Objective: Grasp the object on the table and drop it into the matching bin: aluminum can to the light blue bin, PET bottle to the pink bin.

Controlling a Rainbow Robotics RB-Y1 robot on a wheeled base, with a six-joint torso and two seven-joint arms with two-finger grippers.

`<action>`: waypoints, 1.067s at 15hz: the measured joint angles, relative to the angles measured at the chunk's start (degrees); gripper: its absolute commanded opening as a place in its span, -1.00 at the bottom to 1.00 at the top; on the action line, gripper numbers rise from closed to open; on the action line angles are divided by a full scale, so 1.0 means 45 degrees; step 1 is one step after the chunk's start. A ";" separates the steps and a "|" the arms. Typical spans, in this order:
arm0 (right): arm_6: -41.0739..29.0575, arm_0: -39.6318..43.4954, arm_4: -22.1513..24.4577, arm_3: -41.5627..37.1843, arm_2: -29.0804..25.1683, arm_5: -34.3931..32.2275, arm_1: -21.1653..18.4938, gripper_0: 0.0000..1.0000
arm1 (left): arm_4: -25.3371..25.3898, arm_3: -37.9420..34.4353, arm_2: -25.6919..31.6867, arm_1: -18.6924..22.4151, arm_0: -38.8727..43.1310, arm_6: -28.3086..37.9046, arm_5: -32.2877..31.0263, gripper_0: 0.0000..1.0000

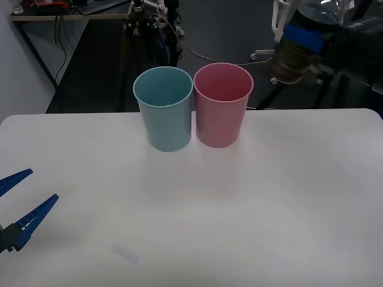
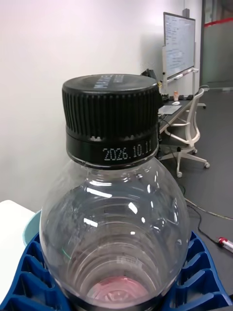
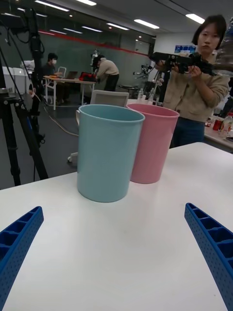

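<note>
We hold the bottle [image 1: 293,60] clamped in the right gripper [image 2: 116,286], high and right of the pink bin [image 1: 222,104]. Released here, it misses. The left gripper [image 1: 18,203] idles, jaws apart, near-left over the counter [image 1: 269,209].

White table [image 1: 287,203] bears light blue bin [image 1: 164,110], pink bin [image 1: 221,107].

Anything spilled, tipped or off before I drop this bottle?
Nothing stands out. Both bins stand upright side by side, blue and pink. The right gripper holds the capped bottle high, right of the pink bin. Left gripper open, low.
</note>
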 measured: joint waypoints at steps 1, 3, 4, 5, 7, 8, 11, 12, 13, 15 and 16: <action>0.0133 -0.0746 -0.0018 0.0383 0.0638 0.0000 0.0241 -1.00 | 0.0000 0.0000 0.0000 0.0000 0.0000 0.0000 0.0000 1.00; 0.0351 -0.2305 -0.0066 0.1179 0.2001 0.0010 0.0757 -1.00 | 0.0000 0.0000 0.0000 0.0000 0.0000 -0.0001 0.0000 1.00; 0.0440 -0.3100 -0.0071 0.1609 0.2710 0.0011 0.1030 -1.00 | 0.0000 0.0000 0.0000 0.0000 -0.0001 -0.0001 0.0000 1.00; 0.0523 -0.3707 -0.0072 0.2041 0.3269 0.0011 0.1358 -1.00 | 0.0000 0.0000 0.0000 0.0000 0.0000 0.0000 0.0000 1.00; 0.0702 -0.4595 -0.0011 0.2856 0.4112 0.0011 0.1955 -1.00 | 0.0000 0.0000 0.0000 0.0000 0.0000 -0.0001 0.0000 1.00; 0.0783 -0.4979 0.0083 0.3271 0.4498 0.0012 0.2245 -1.00 | 0.0000 0.0000 0.0000 0.0000 0.0000 0.0000 0.0000 1.00; 0.0962 -0.5884 0.0322 0.4377 0.5298 0.0011 0.3098 -1.00 | 0.0000 0.0000 0.0000 0.0000 0.0000 0.0000 0.0000 1.00; 0.1000 -0.6136 0.0408 0.4743 0.5508 0.0011 0.3407 -1.00 | 0.0000 0.0000 0.0000 0.0000 0.0000 0.0000 0.0000 1.00; 0.1014 -0.6405 0.0540 0.5122 0.5717 0.0011 0.3749 -1.00 | 0.0000 0.0000 0.0000 0.0000 0.0000 -0.0001 0.0000 1.00; 0.1045 -0.7048 0.0829 0.6008 0.6228 0.0011 0.4396 -1.00 | 0.0000 0.0000 0.0000 0.0000 0.0000 0.0000 0.0000 1.00; 0.1047 -0.7389 0.0857 0.6386 0.6539 0.0011 0.4627 -1.00 | 0.0000 0.0000 0.0000 0.0000 0.0000 0.0000 0.0000 1.00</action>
